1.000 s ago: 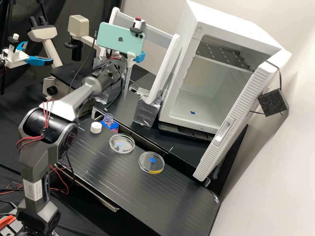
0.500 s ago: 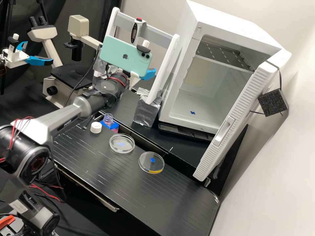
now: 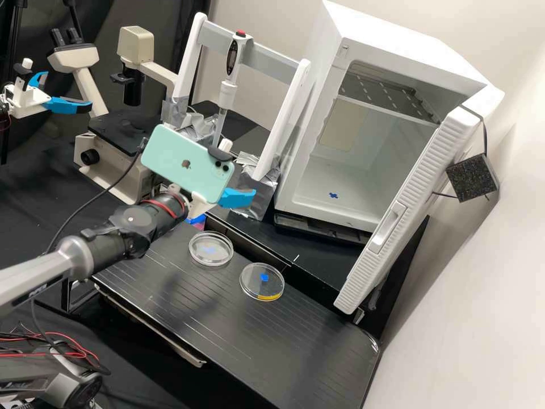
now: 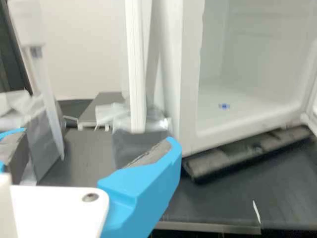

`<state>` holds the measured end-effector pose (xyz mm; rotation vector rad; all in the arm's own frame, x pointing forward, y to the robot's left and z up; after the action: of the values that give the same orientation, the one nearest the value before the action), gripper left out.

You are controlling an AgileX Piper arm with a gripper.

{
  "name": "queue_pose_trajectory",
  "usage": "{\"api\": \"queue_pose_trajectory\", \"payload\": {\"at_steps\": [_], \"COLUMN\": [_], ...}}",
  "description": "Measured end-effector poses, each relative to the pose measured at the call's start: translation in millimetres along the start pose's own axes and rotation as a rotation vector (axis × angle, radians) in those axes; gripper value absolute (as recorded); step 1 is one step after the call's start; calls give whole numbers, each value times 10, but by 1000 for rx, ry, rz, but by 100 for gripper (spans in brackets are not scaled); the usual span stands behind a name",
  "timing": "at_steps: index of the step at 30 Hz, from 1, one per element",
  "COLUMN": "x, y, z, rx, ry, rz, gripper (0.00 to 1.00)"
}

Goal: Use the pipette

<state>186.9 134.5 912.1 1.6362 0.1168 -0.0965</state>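
Note:
The pipette (image 3: 228,85), with a red button on top, hangs upright from the grey crossbar of a white stand (image 3: 284,116); its lower tip is behind the phone. My gripper (image 3: 237,197) is in front of the stand and lower than the pipette's body, apart from it, partly hidden by the phone. In the wrist view the gripper (image 4: 94,141) is open, its two blue fingers wide apart with nothing held. There the pipette (image 4: 45,94) stands beyond the fingers. Two clear round dishes lie on the bench, one (image 3: 210,249) nearer the gripper, the other (image 3: 262,282) with a yellow mark.
A green phone (image 3: 187,165) is mounted on my wrist. The white incubator (image 3: 340,187) stands with its door (image 3: 409,210) swung out beside the bench (image 3: 227,335). A microscope (image 3: 113,156) is behind the arm. Foil wraps the stand's feet. Blue tape (image 3: 196,220) shows beside the gripper.
My gripper has moved away from the pipette, back and down towards the bench's near side. The pipette's body has come into view on the stand, while the white cap and clear bottle are now covered.

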Motion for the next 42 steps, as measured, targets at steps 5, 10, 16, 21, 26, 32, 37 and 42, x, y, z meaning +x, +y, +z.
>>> {"api": "queue_pose_trajectory", "payload": {"at_steps": [5,10,16,21,26,32,37,42], "x": [-217,-264,-199,8,292,173,173,178], "y": [-148,-159,-191,-383,-398,-270,-268,-272], "z": [139,168,191,305,383,81,79,79], "rx": [17,45,74,5,5,5,26,24], "ry": [-5,-16,-64,-199,-10,340,354,353], "rz": [3,21,18,116,474,633,627,625], "gripper": [100,100,100,100,100,100,100,100]}}
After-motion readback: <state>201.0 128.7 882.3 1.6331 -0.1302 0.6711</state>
